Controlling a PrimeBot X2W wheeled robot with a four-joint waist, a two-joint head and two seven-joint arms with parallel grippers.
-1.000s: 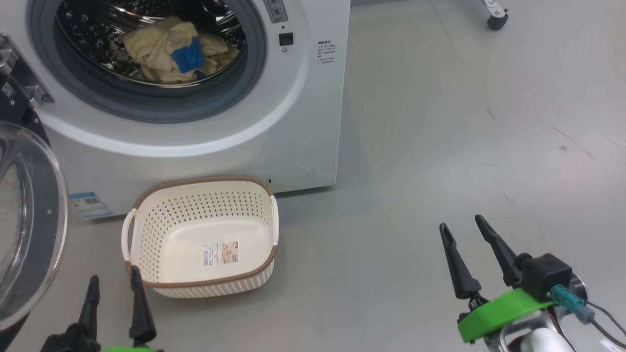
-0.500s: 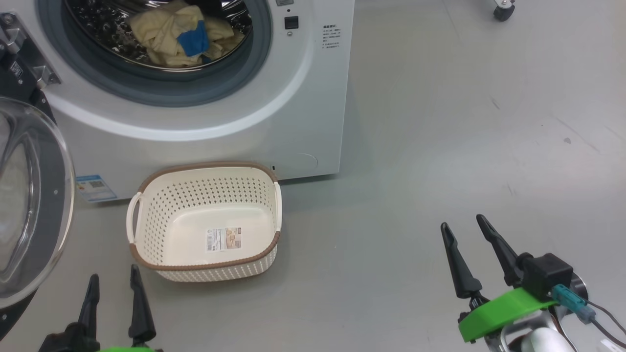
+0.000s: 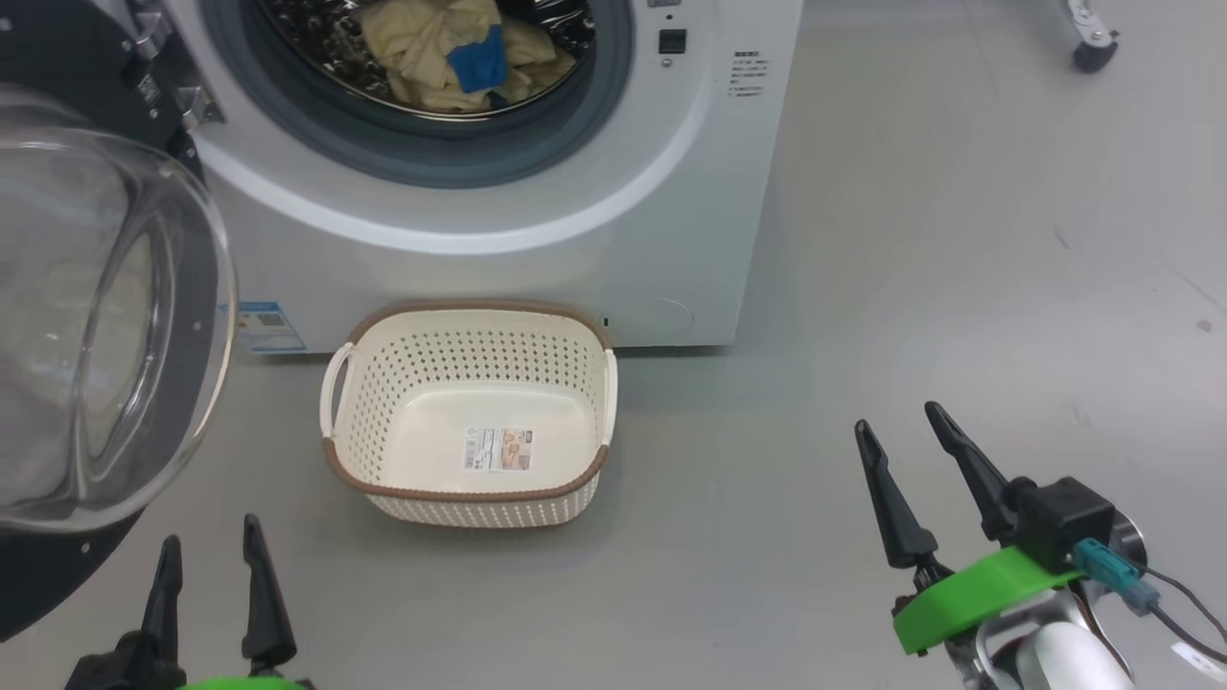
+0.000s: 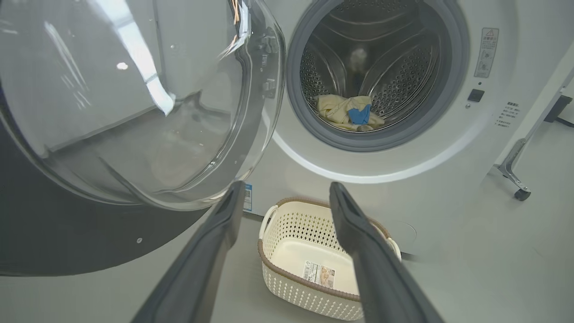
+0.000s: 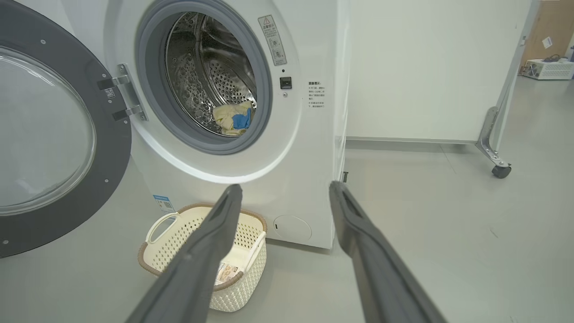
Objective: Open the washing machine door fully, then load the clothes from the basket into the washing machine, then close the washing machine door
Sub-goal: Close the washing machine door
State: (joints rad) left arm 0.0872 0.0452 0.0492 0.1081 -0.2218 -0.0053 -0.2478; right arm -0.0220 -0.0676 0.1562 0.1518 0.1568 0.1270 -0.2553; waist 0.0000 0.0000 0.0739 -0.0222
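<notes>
A: Logged clothes (image 3: 451, 53) in the drum (image 4: 403, 76) of the washing machine (image 3: 671, 240), basket (image 3: 479, 359) empty on floor (image 3: 863, 240) just before its front, washing machine door (image 3: 48, 575) swung wide at left.
B: Recorded left gripper (image 3: 211, 532) and right gripper (image 3: 898, 417) spread, holding nothing. Flagged risk: slipping off bulging glass (image 3: 86, 316), leaving door unlatched.

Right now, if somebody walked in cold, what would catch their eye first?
First the big glass door, standing wide open at the left, and beside it the yellow clothes with a blue patch, lying inside the washer. Below the opening the cream basket sits empty. The left gripper and right gripper hang open at the bottom corners, holding nothing.
</notes>
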